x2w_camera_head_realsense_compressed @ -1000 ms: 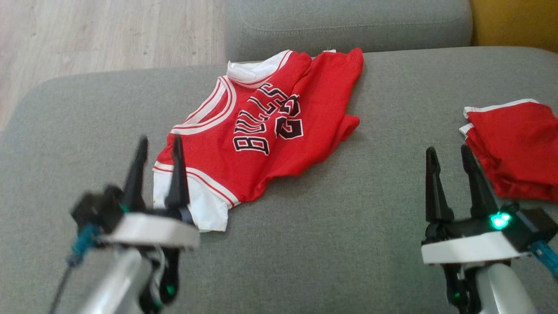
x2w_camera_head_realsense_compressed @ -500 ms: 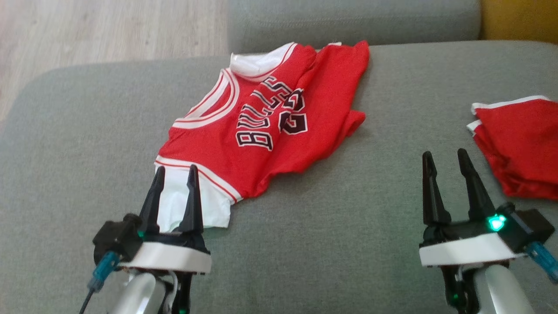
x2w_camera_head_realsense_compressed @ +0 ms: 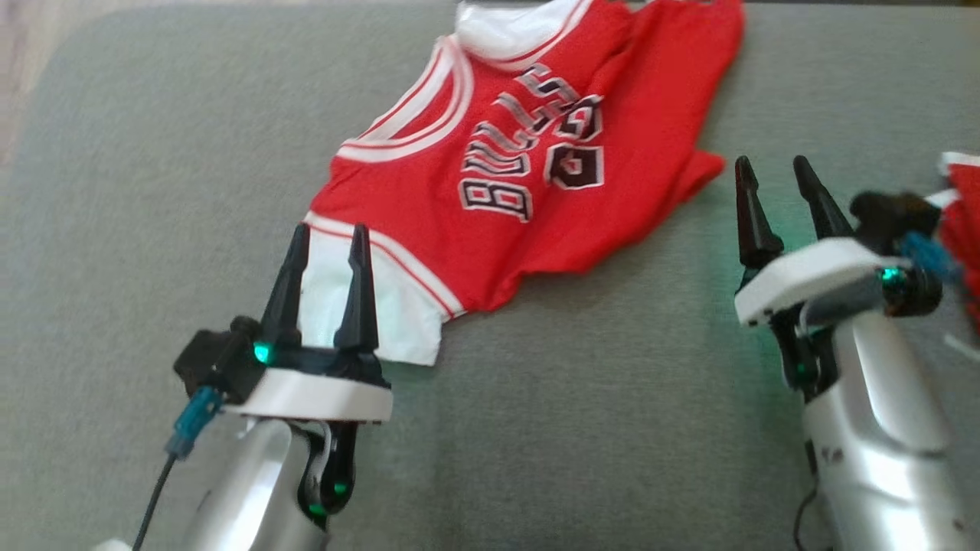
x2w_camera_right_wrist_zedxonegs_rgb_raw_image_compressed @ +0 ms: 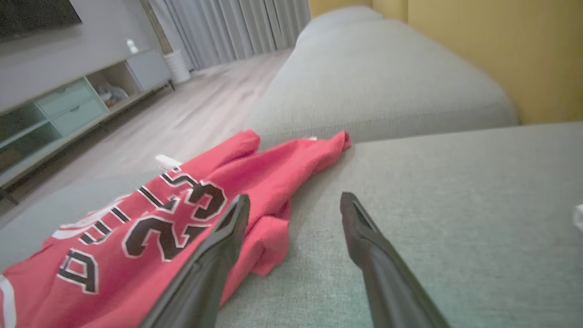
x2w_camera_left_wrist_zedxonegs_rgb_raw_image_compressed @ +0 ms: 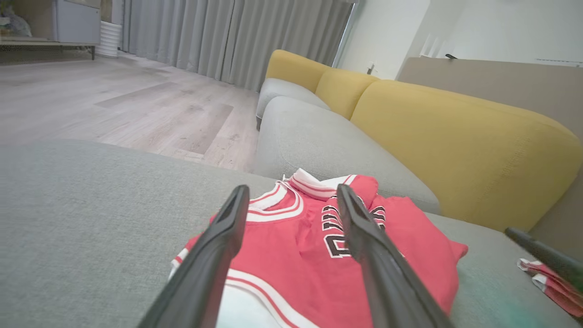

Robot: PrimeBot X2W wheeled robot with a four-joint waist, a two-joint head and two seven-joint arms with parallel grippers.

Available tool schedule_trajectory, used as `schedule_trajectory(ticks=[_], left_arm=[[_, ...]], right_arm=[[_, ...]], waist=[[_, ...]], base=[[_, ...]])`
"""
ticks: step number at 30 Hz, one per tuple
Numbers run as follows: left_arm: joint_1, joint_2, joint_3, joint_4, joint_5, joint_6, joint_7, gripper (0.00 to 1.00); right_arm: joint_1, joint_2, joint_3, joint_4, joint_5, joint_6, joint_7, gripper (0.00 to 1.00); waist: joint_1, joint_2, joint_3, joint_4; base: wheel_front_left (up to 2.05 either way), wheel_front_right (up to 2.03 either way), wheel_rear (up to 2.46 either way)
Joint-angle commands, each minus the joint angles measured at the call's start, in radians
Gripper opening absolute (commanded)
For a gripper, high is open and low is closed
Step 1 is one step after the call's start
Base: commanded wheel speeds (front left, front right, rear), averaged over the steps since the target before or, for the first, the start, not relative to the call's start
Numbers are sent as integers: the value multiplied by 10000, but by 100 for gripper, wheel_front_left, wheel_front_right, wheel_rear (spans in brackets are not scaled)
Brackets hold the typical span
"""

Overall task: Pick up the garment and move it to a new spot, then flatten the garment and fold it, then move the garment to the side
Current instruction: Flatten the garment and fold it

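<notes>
Left to right across a grey sofa cushion (x2w_camera_head_realsense_compressed: pixel 597 398): bare upholstery at the far left, then the left gripper (x2w_camera_head_realsense_compressed: pixel 330 229) at lower left, jaws spread wide and holding nothing. Dark fingers (x2w_camera_head_realsense_compressed: pixel 287 291) pointing up the head view, tips over the white panel at the near corner of the garment (x2w_camera_head_realsense_compressed: pixel 498 199); contact with the cloth impossible to tell.

Centre: the garment, a red jersey with short white sleeves, white trim and black lettering, lying rumpled and partly folded on itself. Lettering face up, cloth running diagonally from that white corner up toward the cushion's far edge.

Just beside its right-hand flap, above bare cushion: the right gripper (x2w_camera_head_realsense_compressed: pixel 770 162), likewise gaping wide and empty.

At the far right edge, half hidden behind that arm's wrist: a second red cloth (x2w_camera_head_realsense_compressed: pixel 966 222) with white edging, well apart from the jersey.

Beyond, in the left wrist view: yellow backrest (x2w_camera_left_wrist_zedxonegs_rgb_raw_image_compressed: pixel 455 150), wooden floor (x2w_camera_left_wrist_zedxonegs_rgb_raw_image_compressed: pixel 114 100), grey curtains (x2w_camera_left_wrist_zedxonegs_rgb_raw_image_compressed: pixel 227 36).
</notes>
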Motion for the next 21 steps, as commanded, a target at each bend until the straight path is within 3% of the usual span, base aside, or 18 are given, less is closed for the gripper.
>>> schedule_trajectory(ticks=[1,6,13,14,15,21], left_arm=[[-454,-3,442,-239,129,-82,-53,100],[-649,-248,635,-123,276,-298,-53,100],[-667,-422,908,6,451,-508,-53,100],[-662,-439,944,15,478,-527,-53,100],[-660,-454,981,26,505,-542,-53,100],[-630,-501,1208,136,637,-594,-53,100]], right_arm=[[-476,-22,91,181,-253,-7,269,100],[-1331,-22,-332,1760,-1015,-7,805,100],[-1987,-22,-476,3005,-1529,-7,577,100],[-2056,-22,-403,3137,-1531,-7,535,42],[-2117,-22,-301,3229,-1550,-7,436,0],[-2181,-22,-44,3602,-1489,-7,-124,0]], waist=[[-2,0,358,409],[-2,0,591,767],[-2,0,770,982],[-2,0,789,984],[-2,0,799,975],[-2,0,619,736]], base=[[0,0,0],[0,0,0],[0,0,0],[0,0,0],[0,0,0],[0,0,0]])
